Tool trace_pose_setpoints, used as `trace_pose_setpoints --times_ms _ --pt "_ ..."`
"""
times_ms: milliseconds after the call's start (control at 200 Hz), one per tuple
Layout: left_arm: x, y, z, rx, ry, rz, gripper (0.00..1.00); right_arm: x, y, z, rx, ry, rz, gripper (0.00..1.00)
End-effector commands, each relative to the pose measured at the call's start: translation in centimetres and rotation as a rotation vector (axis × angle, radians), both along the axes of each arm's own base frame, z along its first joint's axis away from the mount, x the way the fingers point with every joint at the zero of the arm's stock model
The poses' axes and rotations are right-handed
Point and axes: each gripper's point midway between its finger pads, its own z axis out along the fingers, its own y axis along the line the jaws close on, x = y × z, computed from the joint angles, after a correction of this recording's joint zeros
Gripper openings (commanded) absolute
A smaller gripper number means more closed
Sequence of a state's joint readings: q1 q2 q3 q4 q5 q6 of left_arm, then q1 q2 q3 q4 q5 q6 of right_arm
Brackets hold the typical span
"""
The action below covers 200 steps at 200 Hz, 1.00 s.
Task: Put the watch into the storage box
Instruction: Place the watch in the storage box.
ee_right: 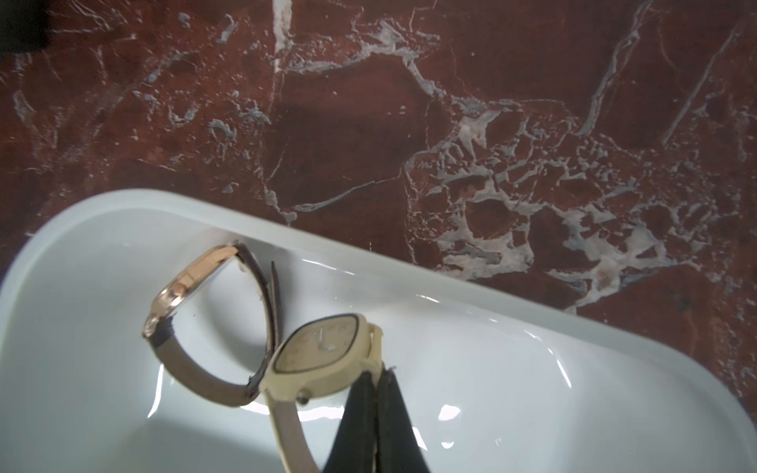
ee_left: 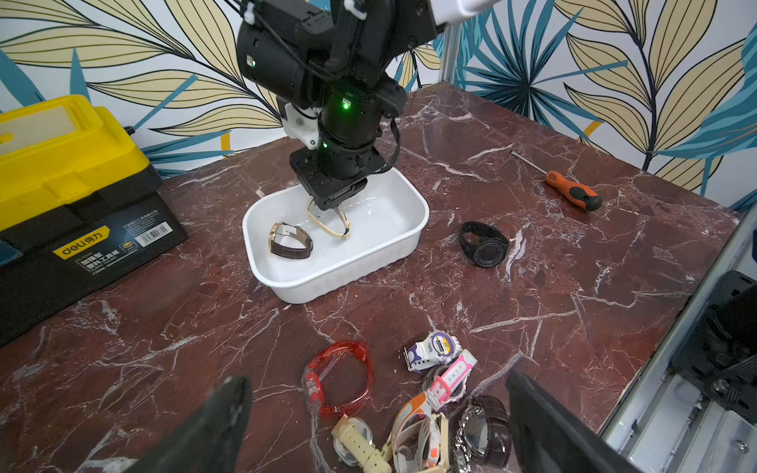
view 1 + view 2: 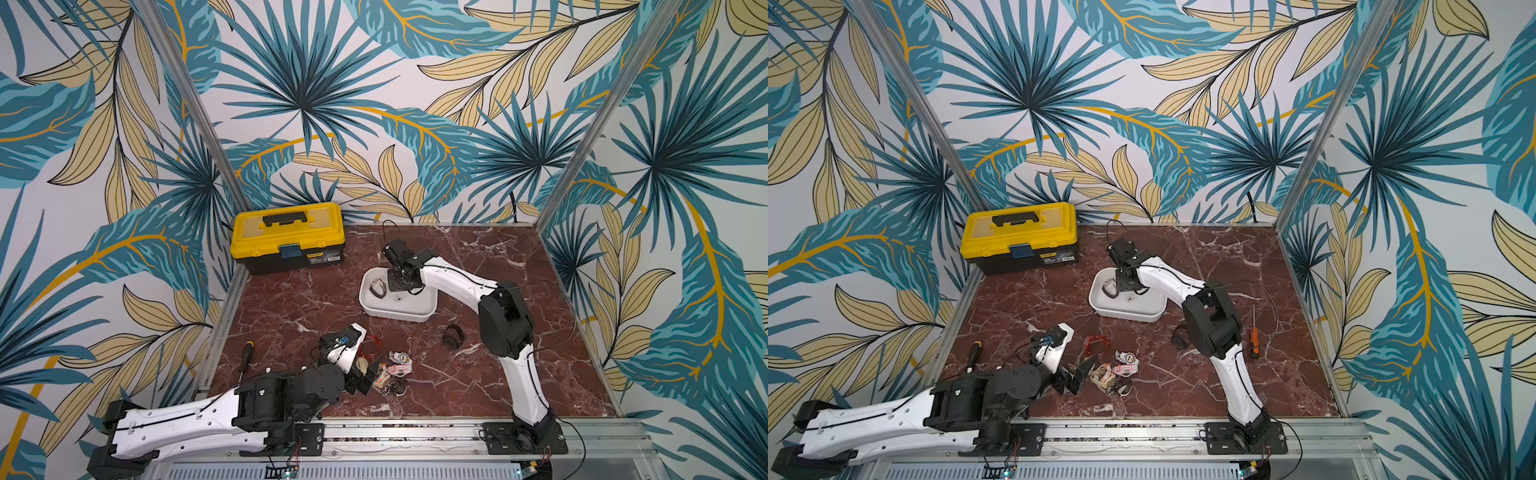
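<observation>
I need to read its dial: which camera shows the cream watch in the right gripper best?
The right wrist view: the cream watch sits close, dial showing, held by the right gripper. The left wrist view gives only a thin loop; both top views barely show it.

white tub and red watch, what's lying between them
Nothing. In the left wrist view only bare marble tabletop separates the white tub from the red watch.
</observation>
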<state>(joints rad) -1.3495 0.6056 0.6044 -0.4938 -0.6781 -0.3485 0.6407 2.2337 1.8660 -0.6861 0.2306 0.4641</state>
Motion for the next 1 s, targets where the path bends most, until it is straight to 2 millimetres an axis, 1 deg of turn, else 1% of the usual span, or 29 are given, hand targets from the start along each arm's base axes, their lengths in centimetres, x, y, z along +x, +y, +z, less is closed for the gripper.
trace_pose_setpoints --times_ms 0,235,446,526,556,596,671,711,856,891,997 --pt "0.1 0.4 0.4 -0.010 -0.006 0.017 1.00 0.8 0.3 -0.7 -0.007 0.007 0.029 0.00" --pt "0.2 0.5 0.4 -0.006 -0.011 0.021 1.00 1.5 0.6 -2.2 0.000 0.026 0.035 0.00" --pt "0.2 0.4 0.4 -0.007 -0.018 0.020 1.00 2.3 0.7 -2.9 0.005 0.015 0.031 0.00" --pt "0.1 0.0 0.3 -0.012 -0.019 0.002 1.00 2.3 0.8 -3.1 0.013 0.020 0.029 0.00" --pt "0.0 -0.1 0.3 -0.016 -0.018 -0.003 1.00 2.3 0.9 -3.0 0.017 0.022 0.029 0.02" --pt "0.0 -0.1 0.3 -0.017 -0.018 -0.003 1.00 2.2 0.9 -2.9 0.023 0.025 0.027 0.08" --pt "0.1 -0.2 0.3 -0.020 -0.019 -0.003 1.00 1.9 1.1 -2.3 0.047 0.019 0.025 0.17" --pt "0.1 -0.3 0.4 -0.021 -0.019 -0.004 1.00 1.9 1.0 -1.6 0.065 0.006 0.022 0.21" --pt "0.1 -0.5 0.5 -0.029 -0.020 -0.009 1.00 1.0 1.0 1.5 0.146 -0.048 0.017 0.30" --pt "0.0 -0.6 0.4 -0.029 -0.019 -0.012 1.00 0.7 1.1 1.8 0.168 -0.053 0.018 0.33" --pt "-0.1 -0.9 0.3 -0.033 -0.013 -0.022 1.00 -0.1 1.1 4.0 0.217 -0.071 0.022 0.36"
